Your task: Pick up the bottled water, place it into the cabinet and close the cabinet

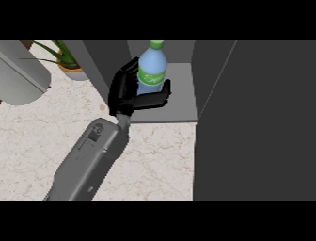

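The bottled water (pixel 152 66) is pale blue with a green label and a green cap, and it stands upright. My left hand (pixel 127 94) is shut on it, fingers at its left side and thumb across its lower front. The bottle's base is hidden by the hand, so I cannot tell whether it touches the shelf. Hand and bottle are at the front left part of the open cabinet's grey shelf (pixel 180 96). The dark cabinet door (pixel 272 122) stands open at the right. My right hand shows nowhere.
A large grey rounded cylinder (pixel 11 70) lies across the upper left corner. A potted green plant (pixel 67 59) stands behind it, next to the cabinet's left wall (pixel 105 59). Marble counter (pixel 29 150) spreads below and to the left, with its left edge over a dark floor.
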